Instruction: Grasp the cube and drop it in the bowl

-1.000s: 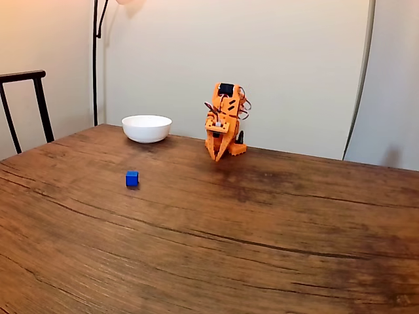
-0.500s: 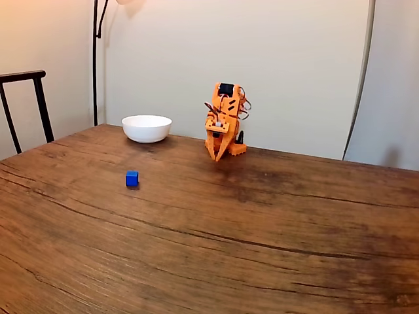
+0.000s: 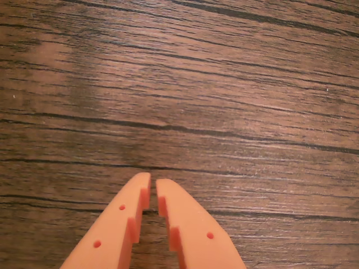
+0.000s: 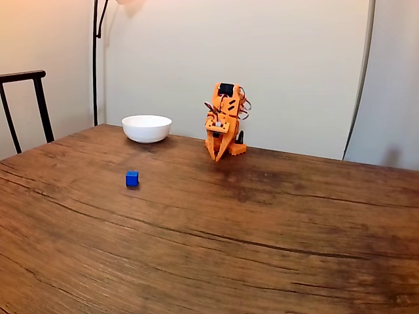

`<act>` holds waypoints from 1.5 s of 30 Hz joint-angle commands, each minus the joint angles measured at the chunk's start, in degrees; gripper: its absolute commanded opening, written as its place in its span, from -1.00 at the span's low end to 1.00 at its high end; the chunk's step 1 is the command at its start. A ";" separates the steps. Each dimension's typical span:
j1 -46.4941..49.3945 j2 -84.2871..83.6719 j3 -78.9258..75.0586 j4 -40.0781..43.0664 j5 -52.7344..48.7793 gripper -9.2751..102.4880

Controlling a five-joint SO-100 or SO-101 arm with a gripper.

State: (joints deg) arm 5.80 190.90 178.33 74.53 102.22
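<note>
A dark-grained wooden table (image 4: 262, 229) fills the foreground of the fixed view. A black chair (image 4: 29, 104) stands at its left edge. Behind it, a thin black lamp pole (image 4: 95, 65) rises against the pale wall (image 4: 294, 65).

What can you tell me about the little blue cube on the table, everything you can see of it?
The cube is small, solid blue, with plain flat faces and crisp edges. It sits flat on the wooden table, alone, touched only by the tabletop. In the fixed view it lies nearer the camera than the white bowl and left of the folded orange arm, well clear of its claw.
</note>
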 commanded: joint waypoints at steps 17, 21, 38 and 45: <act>0.62 -0.53 -3.52 -11.69 -0.62 -0.84; 3.16 -0.53 -9.32 -13.45 -0.70 -0.84; 18.02 -7.73 -37.35 -12.92 0.18 -0.84; 21.88 -31.99 -55.72 -12.66 6.42 -0.84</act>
State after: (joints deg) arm 26.28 167.96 131.22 62.31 106.44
